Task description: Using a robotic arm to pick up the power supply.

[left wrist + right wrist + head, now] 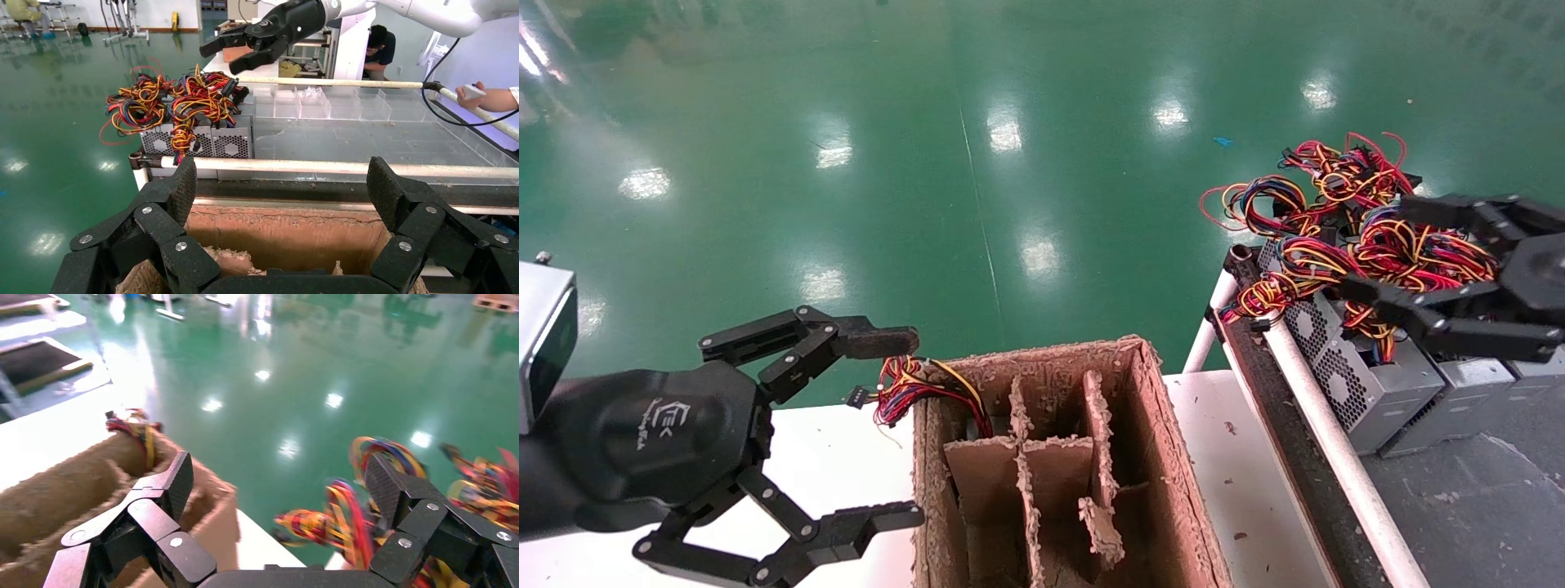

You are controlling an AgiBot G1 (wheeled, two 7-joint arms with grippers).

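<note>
Several grey power supplies [1369, 384] with perforated vent faces stand side by side on the dark table at the right, and their red, yellow and blue wires [1336, 229] are piled on top. My right gripper [1381, 245] hovers open over that wire pile with nothing between its fingers. The left wrist view shows it [257, 43] above the same units [214, 141]. The wires [343, 520] lie just beyond the right gripper [278, 478]. My left gripper [911, 429] stands open and empty at the carton's left side, also seen in its own view [284, 190].
A worn cardboard carton [1181, 482] with dividers stands on the white table. A wire bundle [911, 388] hangs over its far left corner. A white rail [1328, 441] borders the dark table. A person [379, 49] and a hand [489, 98] are behind it.
</note>
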